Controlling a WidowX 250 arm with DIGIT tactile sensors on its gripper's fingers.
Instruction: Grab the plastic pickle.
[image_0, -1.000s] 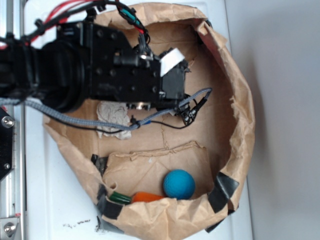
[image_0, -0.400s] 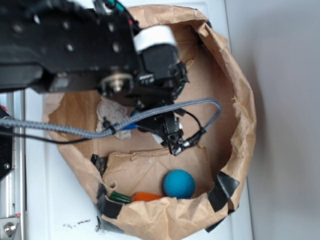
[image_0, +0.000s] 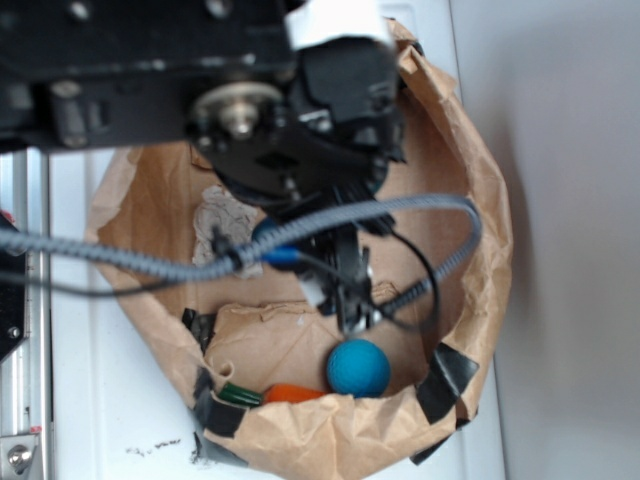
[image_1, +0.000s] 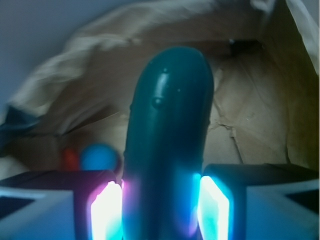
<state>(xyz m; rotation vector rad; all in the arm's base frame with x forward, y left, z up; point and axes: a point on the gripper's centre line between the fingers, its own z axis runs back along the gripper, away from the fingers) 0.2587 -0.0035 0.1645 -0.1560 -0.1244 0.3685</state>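
Note:
The plastic pickle (image_1: 167, 140) fills the middle of the wrist view: dark green, slightly bumpy, rounded at its far end, pointing away from the camera. My gripper (image_1: 161, 210) is shut on it, and both glowing pads (image_1: 106, 212) press against its sides. In the exterior view the black arm hides the pickle. The gripper (image_0: 350, 300) hangs inside the brown paper bag (image_0: 480, 200), just above the blue ball (image_0: 357, 367).
An orange piece (image_0: 293, 393) with a small dark green stub (image_0: 240, 394) lies beside the ball at the bag's near wall. A crumpled pale wad (image_0: 222, 215) sits at the left. A grey cable (image_0: 420, 205) loops across the bag. Black tape (image_0: 448, 380) patches the rim.
The arm has come up toward the camera and looks larger. The gripper has shifted down the image, from the bag's middle to just above the blue ball.

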